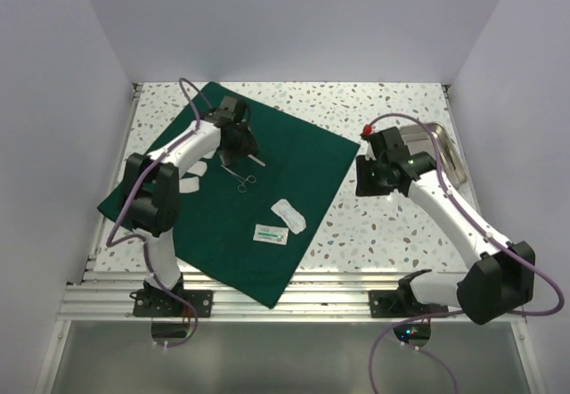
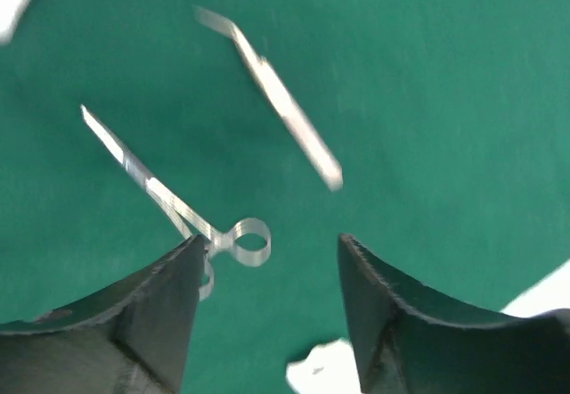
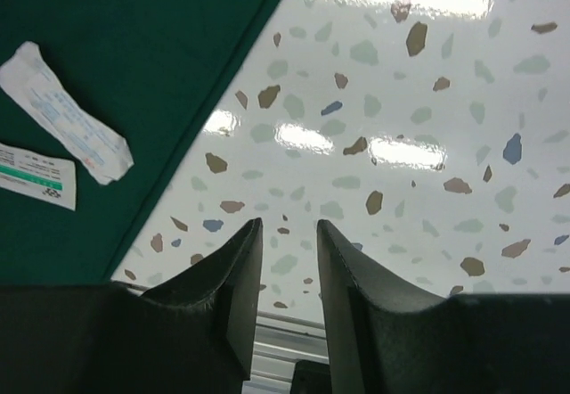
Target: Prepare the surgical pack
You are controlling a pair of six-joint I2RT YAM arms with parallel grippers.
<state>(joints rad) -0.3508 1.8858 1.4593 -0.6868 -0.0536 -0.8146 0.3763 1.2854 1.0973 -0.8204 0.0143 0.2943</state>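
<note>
The surgical pack is a dark green cloth drape (image 1: 303,162) spread flat as a broad sheet over the left and middle of the table. On it lie steel scissors (image 1: 245,180), a steel tweezer (image 1: 255,157) and two white packets (image 1: 289,216). My left gripper (image 1: 233,149) hovers open and empty just above the drape; in the left wrist view the gripper (image 2: 267,242) has the scissors (image 2: 169,200) by its left finger and the tweezer (image 2: 280,109) beyond. My right gripper (image 1: 367,176) is off the drape's right edge, over bare table; its jaws (image 3: 289,225) stand narrowly apart and empty.
A shiny steel tray (image 1: 445,149) sits at the far right behind the right arm. White gauze (image 1: 198,173) lies on the drape by the left arm. The drape edge (image 3: 134,37) and packets (image 3: 67,113) show left of the right gripper. White walls enclose the speckled table (image 1: 401,225).
</note>
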